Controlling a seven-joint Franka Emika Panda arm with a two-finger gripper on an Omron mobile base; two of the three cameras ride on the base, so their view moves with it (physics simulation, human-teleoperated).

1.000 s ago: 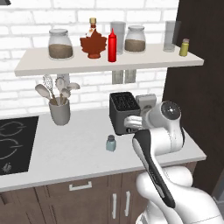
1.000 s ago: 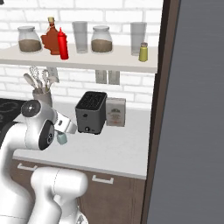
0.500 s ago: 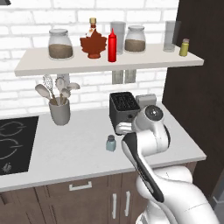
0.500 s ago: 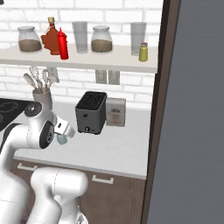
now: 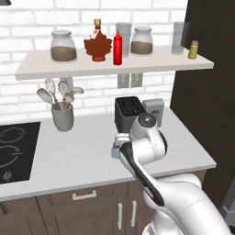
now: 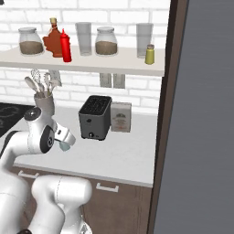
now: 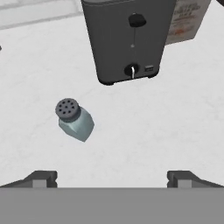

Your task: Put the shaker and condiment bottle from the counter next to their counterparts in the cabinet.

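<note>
Tool [image 7: 112,177] is spread wide, gripping nothing. Squat translucent blue-grey shaker [image 7: 74,120] with its holed metal cap sits ahead-left on the smooth off-white surface [image 7: 153,127], boxy dark toaster [image 7: 124,39] beyond.

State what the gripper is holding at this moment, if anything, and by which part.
Nothing is held. The gripper is open above the counter, and the shaker stands free ahead of its fingertips, untouched.
</note>
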